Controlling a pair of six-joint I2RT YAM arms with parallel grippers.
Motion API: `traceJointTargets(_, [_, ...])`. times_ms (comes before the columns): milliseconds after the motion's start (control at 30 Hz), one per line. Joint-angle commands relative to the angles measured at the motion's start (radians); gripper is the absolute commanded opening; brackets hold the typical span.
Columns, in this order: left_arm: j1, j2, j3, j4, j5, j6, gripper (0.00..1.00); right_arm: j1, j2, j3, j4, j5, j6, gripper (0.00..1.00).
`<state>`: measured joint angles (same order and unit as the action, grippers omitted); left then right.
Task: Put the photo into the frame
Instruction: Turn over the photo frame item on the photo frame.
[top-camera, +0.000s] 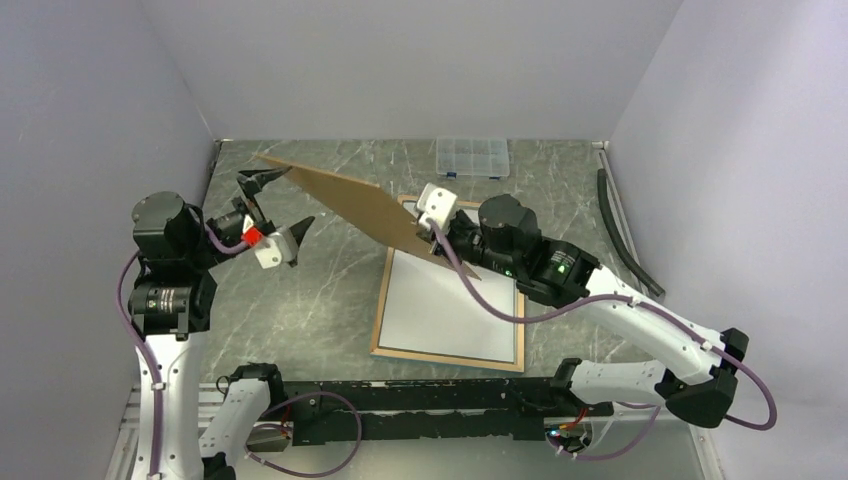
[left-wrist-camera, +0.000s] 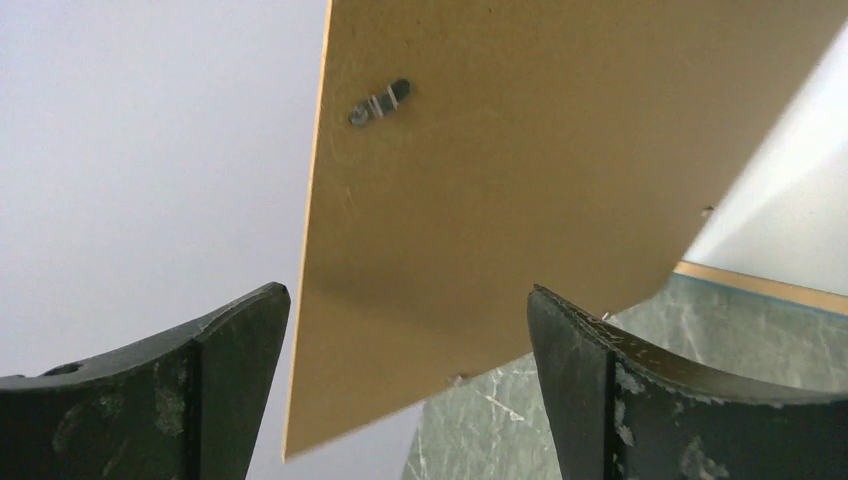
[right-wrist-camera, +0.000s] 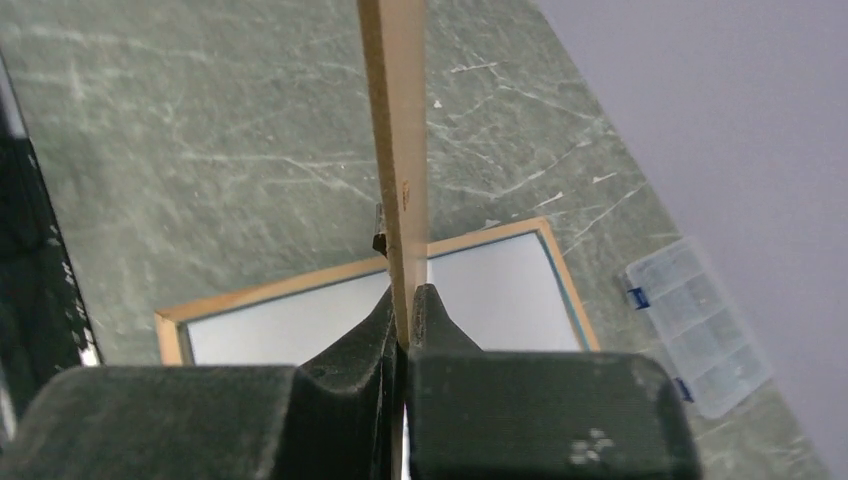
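Observation:
The frame lies on the table with its tan rear side up, right of centre. A plain white sheet fills it, which looks like the photo's back; no printed side shows. A brown backing board hangs tilted in the air above the frame's far end. My right gripper is shut on the board's near right edge; the right wrist view shows the board pinched edge-on between the fingers. My left gripper stands wide open at the board's left corner, which in the left wrist view hangs between the jaws untouched.
A small clear compartment box sits at the back of the table and also shows in the right wrist view. A dark curved strip lies along the right wall. A metal turn clip is fixed to the board.

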<state>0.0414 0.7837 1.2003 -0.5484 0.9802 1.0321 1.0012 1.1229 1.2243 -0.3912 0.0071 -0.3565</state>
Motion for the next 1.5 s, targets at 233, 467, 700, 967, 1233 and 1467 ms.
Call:
traceJointTargets(233, [-0.002, 0.048, 0.030, 0.427, -0.389, -0.638, 0.94, -0.316, 0.063, 0.266, 0.059, -0.262, 0.561, 0.00])
traceJointTargets(467, [-0.001, 0.152, 0.079, 0.287, -0.561, -0.764, 0.94, -0.577, 0.115, 0.230, 0.073, -0.687, 0.852, 0.00])
traceJointTargets(700, [0.021, 0.275, 0.045, 0.104, -0.565, -0.736, 0.91, -0.780, 0.119, 0.056, 0.210, -0.982, 1.121, 0.00])
traceJointTargets(967, [0.028, 0.341, -0.041, 0.053, -0.500, -0.616, 0.85, -0.984, 0.037, -0.081, -0.033, -1.067, 1.013, 0.00])
traceJointTargets(1233, [0.002, 0.469, -0.117, -0.015, -0.311, -0.556, 0.78, -1.119, 0.013, -0.225, -0.167, -1.077, 0.845, 0.00])
traceJointTargets(1467, [-0.066, 0.606, -0.126, -0.034, -0.323, -0.503, 0.75, -1.161, 0.053, -0.319, -0.141, -1.077, 0.823, 0.00])
